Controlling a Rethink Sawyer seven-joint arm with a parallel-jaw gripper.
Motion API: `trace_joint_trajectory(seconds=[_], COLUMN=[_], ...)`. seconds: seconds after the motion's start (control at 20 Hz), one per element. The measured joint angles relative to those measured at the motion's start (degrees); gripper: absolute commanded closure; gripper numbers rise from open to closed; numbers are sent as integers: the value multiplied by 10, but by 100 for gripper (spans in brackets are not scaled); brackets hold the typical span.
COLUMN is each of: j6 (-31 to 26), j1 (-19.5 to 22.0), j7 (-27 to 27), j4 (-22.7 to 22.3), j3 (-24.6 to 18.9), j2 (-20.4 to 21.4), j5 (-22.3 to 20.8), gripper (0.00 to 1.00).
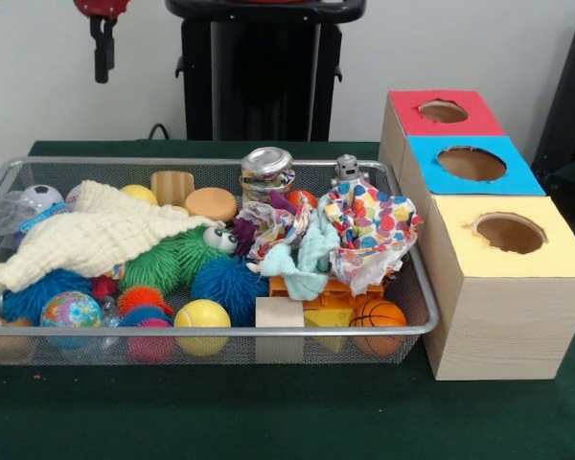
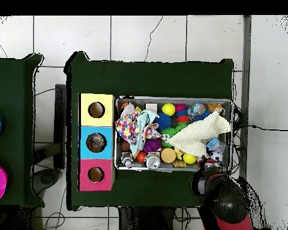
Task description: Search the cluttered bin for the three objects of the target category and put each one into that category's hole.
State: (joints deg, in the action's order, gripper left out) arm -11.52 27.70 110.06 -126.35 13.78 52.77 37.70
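Gripper (image 1: 103,57) up off the surface (image 1: 268,412), beyond the wire bin's (image 1: 211,333) corner by the cream cloth (image 1: 96,235); jaws' state unclear, can't tell. Bin crammed: polka-dot cloth (image 1: 376,230) at the end nearest the boxes, mini basketball (image 1: 378,316) under it at the bin's front rim, yellow ball (image 1: 202,316), globe ball (image 1: 70,310), blue spiky ball (image 1: 228,285), silver can (image 1: 266,171) at the back rim. Red box (image 1: 441,113), blue box (image 1: 471,163), yellow box (image 1: 510,235) in a row just beside the bin, one hole each.

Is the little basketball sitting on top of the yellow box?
No, the little basketball lies inside the wire bin, in its front corner beside the yellow box, whose top holds only a hole.
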Motion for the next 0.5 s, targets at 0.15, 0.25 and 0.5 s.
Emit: trace_joint_trajectory(seconds=[0.15, 0.25, 0.5], j6=[13, 19, 22], j1=[32, 50, 78], j7=[0, 0, 0], j4=[0, 0, 3], j3=[-25, -39, -61], j2=[-5, -8, -23], j5=[-35, -57, -107], gripper=[0, 0, 0])
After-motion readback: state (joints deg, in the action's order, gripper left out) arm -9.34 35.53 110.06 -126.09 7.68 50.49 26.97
